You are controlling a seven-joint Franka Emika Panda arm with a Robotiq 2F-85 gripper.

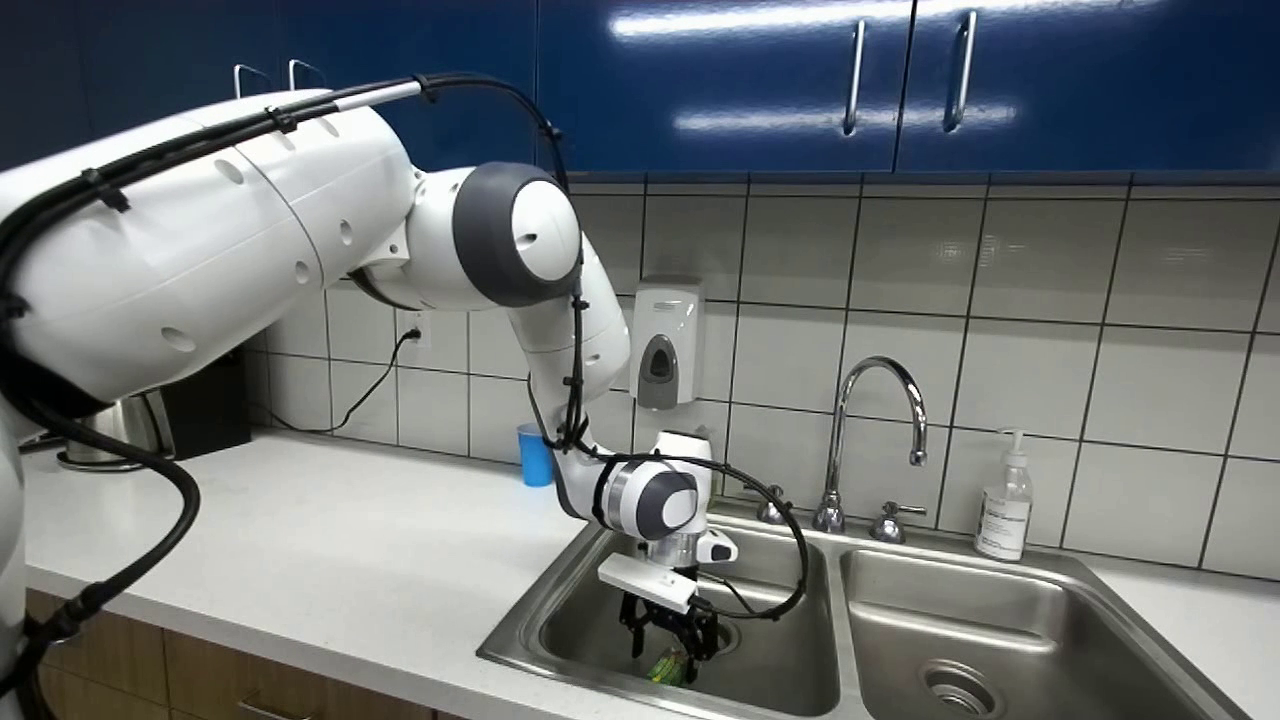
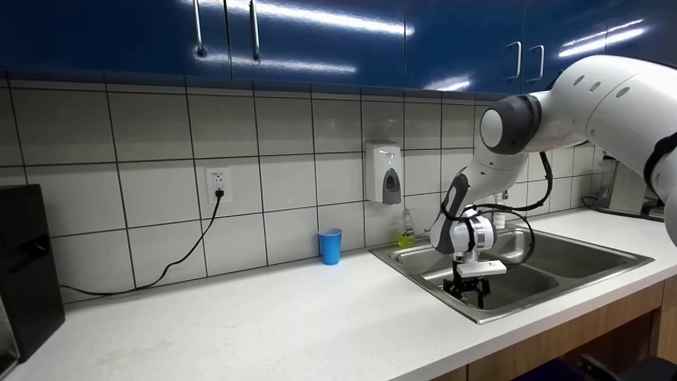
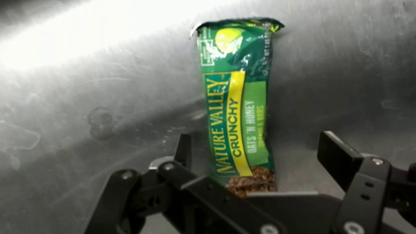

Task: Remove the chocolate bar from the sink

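The granola bar is a green Nature Valley packet lying flat on the steel floor of a sink basin. In an exterior view the packet shows partly, just below my gripper. The double-basin sink also shows in an exterior view; there the packet is mostly hidden. In the wrist view my gripper is open. Its fingers stand apart on both sides of the packet, with a wider gap on the right side. The packet's near end is hidden by the gripper. I see no finger touching it.
The chrome faucet stands behind the basins, with a sanitizer bottle right of it. A blue cup stands on the white counter. A soap dispenser hangs on the tiled wall. The sink's rim surrounds my gripper.
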